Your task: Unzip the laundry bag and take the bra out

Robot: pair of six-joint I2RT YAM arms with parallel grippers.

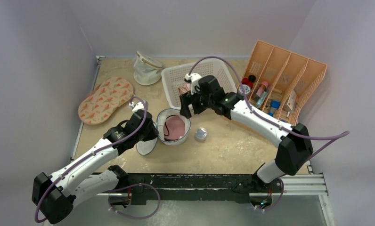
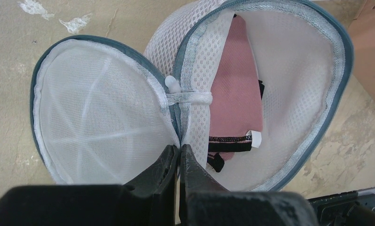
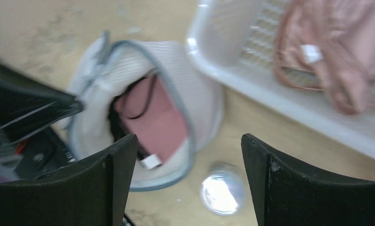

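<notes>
The laundry bag (image 2: pixel 294 61) sits open in the middle of the worktop (image 1: pixel 232 146). Its round lid (image 2: pixel 101 113) is flipped out flat at the bag's 8 o'clock. The pink bra (image 2: pixel 235 84) is inside the bag, with a bit of black strap showing.

The left gripper (image 2: pixel 179 157) is at the bag's 9 o'clock. It is pinched tight on the rim, right where the lid joins the bag.

The right gripper (image 3: pixel 188 141) hangs above the bag's 1 o'clock edge. Its fingers are spread wide and hold nothing. The bra lies below it, toward 7 o'clock.

A small shiny jar (image 1: pixel 200 134) stands just beside the bag at 3 o'clock.
</notes>
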